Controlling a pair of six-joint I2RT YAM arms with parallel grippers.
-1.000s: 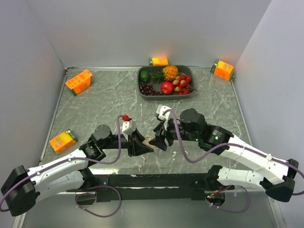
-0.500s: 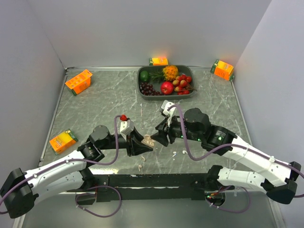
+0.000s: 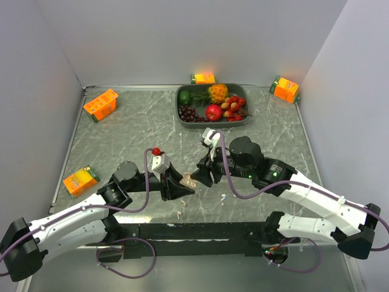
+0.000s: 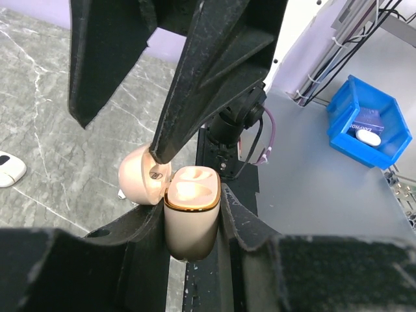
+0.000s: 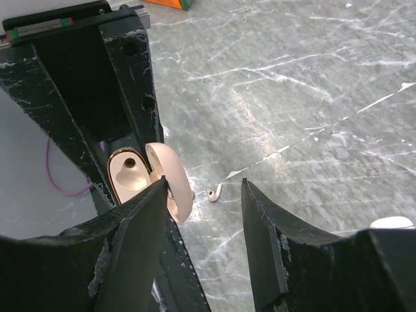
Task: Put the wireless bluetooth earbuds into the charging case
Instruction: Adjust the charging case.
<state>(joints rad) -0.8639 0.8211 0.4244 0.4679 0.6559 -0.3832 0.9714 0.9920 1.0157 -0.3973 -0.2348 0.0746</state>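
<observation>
Case presented, not yet loaded: the left claw (image 3: 180, 188) is clenched on the charging case (image 4: 190, 224), holding it upright above the worktop (image 5: 325, 97) with the lid (image 5: 174, 185) open, while the right claw (image 3: 204, 175) is released and empty, touching that lid. The wireless bluetooth earbuds (image 5: 215, 193) lie loose on the worktop; next, the right claw should likely descend, pinch one, and seat it stem-first.

The right gripper (image 3: 203, 176), drawn off toward the right of the top view half a second ago, is back to the left, close against the charging case (image 3: 189, 180). The left gripper (image 3: 182, 187) sits slightly further toward the lower left, and the case shows more plainly between them.
</observation>
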